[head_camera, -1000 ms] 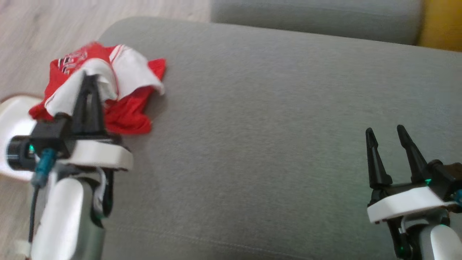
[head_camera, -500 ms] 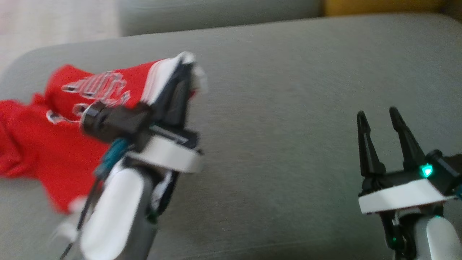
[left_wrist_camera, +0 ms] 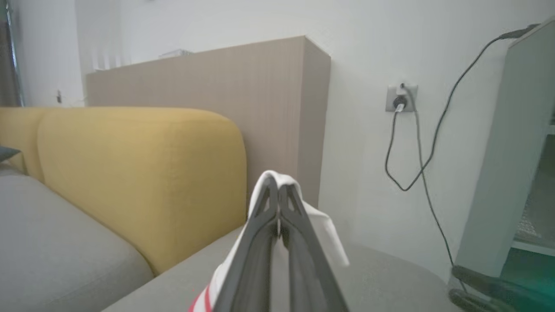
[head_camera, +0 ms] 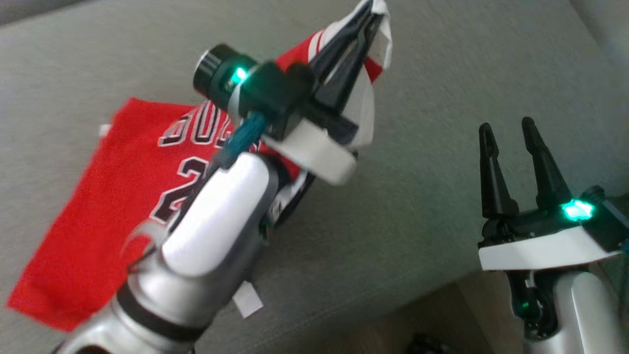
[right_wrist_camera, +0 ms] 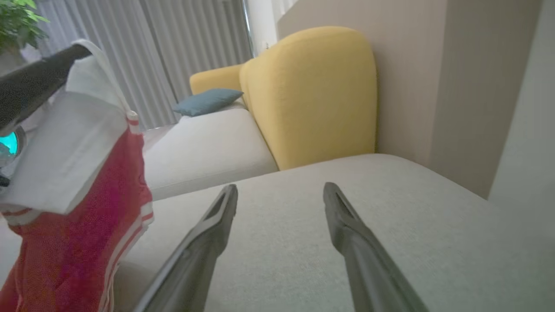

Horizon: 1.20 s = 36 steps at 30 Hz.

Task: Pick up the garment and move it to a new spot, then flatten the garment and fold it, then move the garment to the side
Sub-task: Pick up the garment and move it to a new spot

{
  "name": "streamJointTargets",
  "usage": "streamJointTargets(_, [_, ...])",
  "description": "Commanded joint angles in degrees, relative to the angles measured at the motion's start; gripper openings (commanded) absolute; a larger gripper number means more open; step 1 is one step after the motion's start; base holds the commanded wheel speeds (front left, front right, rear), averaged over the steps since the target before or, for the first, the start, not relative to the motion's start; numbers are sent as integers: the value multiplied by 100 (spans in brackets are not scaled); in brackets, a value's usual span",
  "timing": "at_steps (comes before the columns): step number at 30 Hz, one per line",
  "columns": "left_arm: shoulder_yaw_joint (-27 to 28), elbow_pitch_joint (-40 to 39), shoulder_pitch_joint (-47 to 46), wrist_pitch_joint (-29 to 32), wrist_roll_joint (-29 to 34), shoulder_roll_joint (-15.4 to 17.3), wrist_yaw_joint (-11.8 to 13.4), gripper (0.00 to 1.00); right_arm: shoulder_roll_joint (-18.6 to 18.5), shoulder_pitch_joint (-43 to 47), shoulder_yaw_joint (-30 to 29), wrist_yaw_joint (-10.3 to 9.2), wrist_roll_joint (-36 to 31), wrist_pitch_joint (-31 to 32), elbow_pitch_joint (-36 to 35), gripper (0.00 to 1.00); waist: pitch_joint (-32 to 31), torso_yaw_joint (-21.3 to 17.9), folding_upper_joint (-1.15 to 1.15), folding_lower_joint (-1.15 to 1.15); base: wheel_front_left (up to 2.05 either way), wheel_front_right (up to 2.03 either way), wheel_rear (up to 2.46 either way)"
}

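Observation:
The garment (head_camera: pixel 113 196) is a bright red jersey with white panels, white stripe trim and dark-edged lettering. Its lower part trails over the grey cushion (head_camera: pixel 442 73) while its white upper edge is lifted. My left gripper (head_camera: pixel 371 7) is shut on that white edge, high above the cushion. In the left wrist view the closed left gripper (left_wrist_camera: pixel 277 184) has white cloth (left_wrist_camera: pixel 323 225) draped over its tips. My right gripper (head_camera: pixel 506 125) stands open and empty at the lower right, apart from the cloth. In the right wrist view the hanging garment (right_wrist_camera: pixel 82 208) is left of my open right gripper (right_wrist_camera: pixel 279 188).
The grey cushion's front edge (head_camera: pixel 373 309) runs along the bottom, with floor below it. A yellow sofa back (right_wrist_camera: pixel 312 91), a second grey seat (right_wrist_camera: pixel 208 147) with a blue pillow (right_wrist_camera: pixel 208 100), a beige partition (left_wrist_camera: pixel 269 99) and a wall socket with cable (left_wrist_camera: pixel 401 102) lie beyond.
The camera has swung. My left gripper has lifted the garment's white edge and carried it rightward across the cushion, so the jersey has unfurled and trails behind. The right gripper has kept open.

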Motion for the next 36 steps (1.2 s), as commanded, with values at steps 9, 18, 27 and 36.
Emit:
streamJointTargets(9, [53,1728,-756,142,-153,37,60,0,-19,-412,329,23,361,-472,315,100,1002,-770,0,0,0,0,0])
streamJointTargets(18, [-336,2458,-572,-38,-239,26,-199,100,-18,-524,264,23,217,-494,717,100,649,-324,0,0,0,0,0])
streamJointTargets(27, [-261,1809,247,-580,-216,214,290,100,-18,-431,56,23,-166,-238,719,100,58,491,0,0,0,0,0])
streamJointTargets(36, [746,710,1215,-728,-159,832,1213,100,-56,-288,-106,23,-473,97,508,100,-318,1295,0,0,0,0,0])
